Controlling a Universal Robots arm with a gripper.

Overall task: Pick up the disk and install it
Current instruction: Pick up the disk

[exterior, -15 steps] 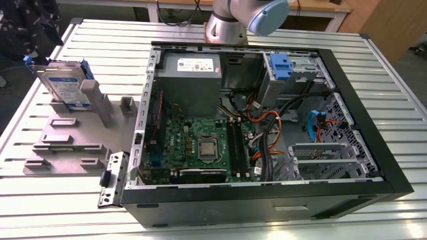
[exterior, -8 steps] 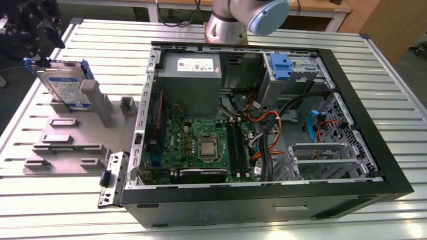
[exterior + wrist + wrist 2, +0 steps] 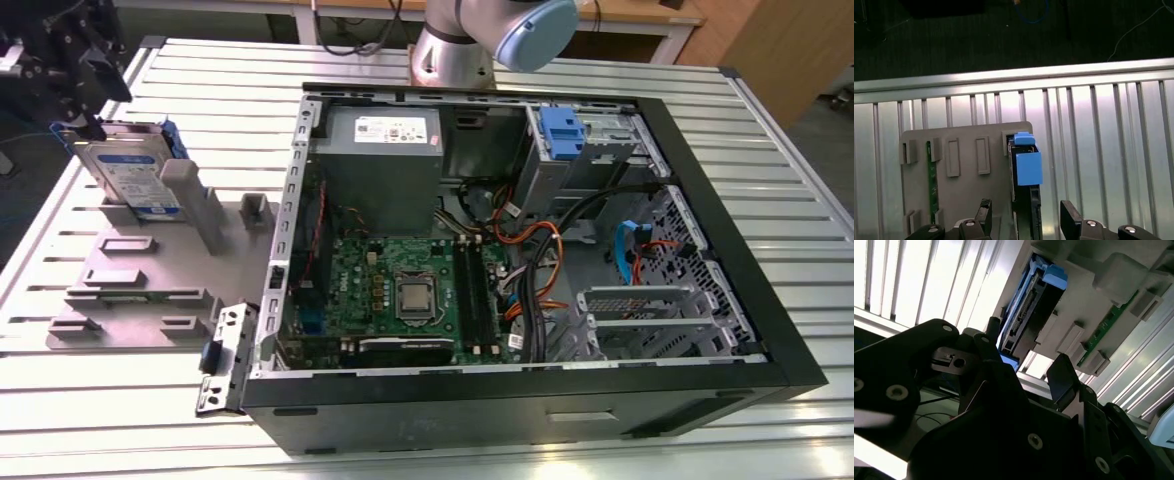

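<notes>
1. Table [image 3: 120, 420]: slatted metal, its near edge closest to you. It carries everything below.

2. Computer case [image 3: 534, 400]: open-sided, lying flat toward the exterior view's right, with the motherboard and cabling exposed. No drive is being carried toward it.

3. Fixture plate [image 3: 134, 280]: grey, just beside the case on the exterior view's left, with raised slots and posts.

4. The disk [image 3: 127, 175]: stands on edge in a holder at the far end of the plate, not yet lifted. In both wrist views you see it edge-on, with its blue rail [image 3: 1028, 167] uppermost.

5. Gripper [image 3: 83, 110]: hangs directly over the disk. The jaws are spread wide and hold nothing. In the first wrist view one finger [image 3: 985, 212] sits on each side of the drive, with a gap showing on both.

Handling note, as a judgement: you are at the grasp. The disk looks slightly off-centre between the jaws, so even out the two gaps before closing. Bear on the flat metal faces rather than the blue plastic. Keep the wrist square to the holder, since a tilted grip would likely bind in the slot.
</notes>
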